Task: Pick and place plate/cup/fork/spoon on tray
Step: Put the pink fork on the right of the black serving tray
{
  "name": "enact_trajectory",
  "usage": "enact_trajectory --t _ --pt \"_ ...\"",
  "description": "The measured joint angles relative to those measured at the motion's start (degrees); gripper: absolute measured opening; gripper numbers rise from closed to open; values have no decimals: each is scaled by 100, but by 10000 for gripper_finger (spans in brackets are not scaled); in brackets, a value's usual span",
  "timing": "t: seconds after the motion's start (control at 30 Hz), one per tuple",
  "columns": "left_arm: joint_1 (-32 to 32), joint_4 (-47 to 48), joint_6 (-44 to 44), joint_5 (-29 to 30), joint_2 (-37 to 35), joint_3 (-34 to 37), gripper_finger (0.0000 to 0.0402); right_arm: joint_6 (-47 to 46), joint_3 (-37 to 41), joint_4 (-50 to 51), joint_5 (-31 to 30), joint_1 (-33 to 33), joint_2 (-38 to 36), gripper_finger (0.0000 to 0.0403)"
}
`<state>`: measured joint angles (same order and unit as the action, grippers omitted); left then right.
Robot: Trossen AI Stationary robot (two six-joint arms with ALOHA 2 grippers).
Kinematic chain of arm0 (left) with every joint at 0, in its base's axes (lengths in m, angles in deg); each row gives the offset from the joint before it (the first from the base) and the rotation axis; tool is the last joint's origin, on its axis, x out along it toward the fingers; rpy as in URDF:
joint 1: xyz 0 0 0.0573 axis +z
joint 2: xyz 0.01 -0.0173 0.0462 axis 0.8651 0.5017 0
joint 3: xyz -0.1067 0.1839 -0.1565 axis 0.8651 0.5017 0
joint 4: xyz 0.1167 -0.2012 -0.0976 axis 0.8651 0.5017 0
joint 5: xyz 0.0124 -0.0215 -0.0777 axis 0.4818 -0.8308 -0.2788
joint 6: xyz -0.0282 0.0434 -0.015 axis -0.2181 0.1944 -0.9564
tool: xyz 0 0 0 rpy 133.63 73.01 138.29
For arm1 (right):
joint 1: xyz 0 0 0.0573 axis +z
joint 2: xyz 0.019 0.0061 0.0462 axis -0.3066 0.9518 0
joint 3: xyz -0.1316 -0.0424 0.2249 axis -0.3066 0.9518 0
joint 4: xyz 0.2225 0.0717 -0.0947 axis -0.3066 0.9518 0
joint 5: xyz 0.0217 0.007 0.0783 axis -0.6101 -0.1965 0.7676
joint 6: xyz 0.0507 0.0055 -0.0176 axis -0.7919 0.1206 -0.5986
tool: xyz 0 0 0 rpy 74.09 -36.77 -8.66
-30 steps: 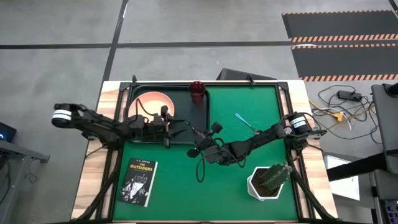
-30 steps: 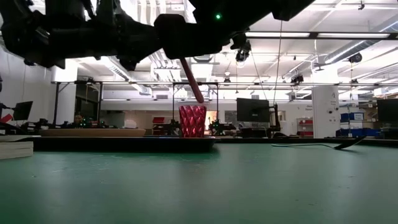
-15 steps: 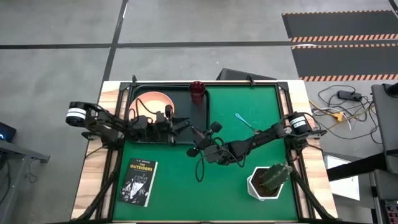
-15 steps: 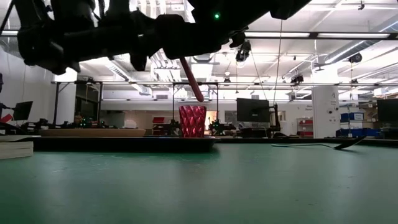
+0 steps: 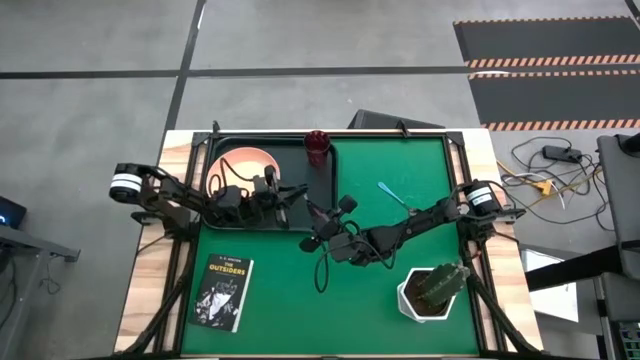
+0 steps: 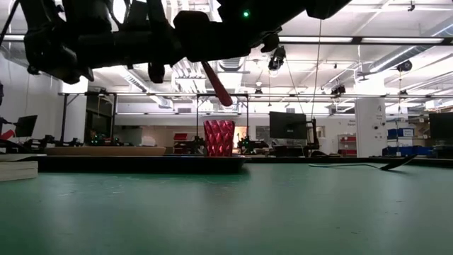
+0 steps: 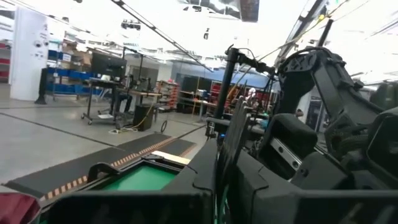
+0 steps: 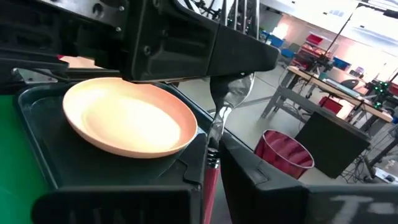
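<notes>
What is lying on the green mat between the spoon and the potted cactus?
In the high view, only the right arm crosses above the mat between the spoon and the cactus pot; nothing lies there.

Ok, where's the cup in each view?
High view: the cup stands in the top-right corner of the tray.
Low view: centre, standing on the tray.
Left wrist view: a maroon sliver in the bottom-left corner, probably the cup.
Right wrist view: lower right, beyond the plate.
Shared landmark: the tray.
</notes>
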<state>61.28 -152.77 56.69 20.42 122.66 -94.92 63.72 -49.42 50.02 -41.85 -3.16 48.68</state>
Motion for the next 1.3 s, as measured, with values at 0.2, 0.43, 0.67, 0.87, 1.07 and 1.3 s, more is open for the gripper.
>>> enact_trajectory --t 0.2,0.43,0.67,0.87,1.07,1.3 --pt "-2 13 -167 117 -7 -7 0 -98 0 13 -13 -10 0 86" --pt "22 611 -185 349 -286 -11 1 -262 4 287 -26 68 -249 158" --pt "341 2706 -464 382 -1087 -188 1 -1134 7 1868 376 230 -910 182" --pt "998 5438 -607 293 -1490 -780 1 -2218 58 3873 1427 215 -1726 178" --pt "1874 6461 -771 -838 -1305 -1185 0 -2472 495 4475 1661 230 -2662 179" --pt "2512 6657 -892 -1194 -838 -1276 0 -2213 1794 3459 1674 228 -3953 180"
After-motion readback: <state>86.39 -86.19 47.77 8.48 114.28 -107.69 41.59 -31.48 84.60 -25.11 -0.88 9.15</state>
